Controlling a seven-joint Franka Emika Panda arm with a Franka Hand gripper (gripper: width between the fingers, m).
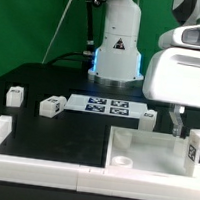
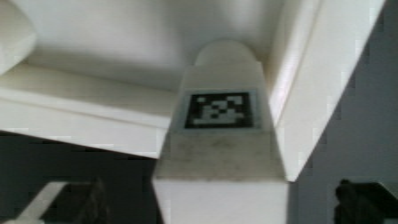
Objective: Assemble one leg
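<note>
My gripper (image 1: 188, 128) hangs at the exterior view's right, open around the top of a leg (image 1: 196, 151), a small white post with a black-and-white tag. The leg stands upright over the right end of the large white tray-like piece (image 1: 147, 152); I cannot tell if it touches it. In the wrist view the leg (image 2: 217, 150) is in the space between my dark fingers (image 2: 365, 198), its tag facing the camera, with the tray-like piece's walls (image 2: 329, 80) behind it. My gripper (image 2: 217, 208) shows only at the fingertips.
Three loose legs lie on the black table: one (image 1: 15, 96) at far left, one (image 1: 52, 107) beside the marker board (image 1: 107, 106), one (image 1: 146, 115) at its right end. A white raised border (image 1: 50, 168) runs along the front and left. The robot base (image 1: 118, 50) stands behind.
</note>
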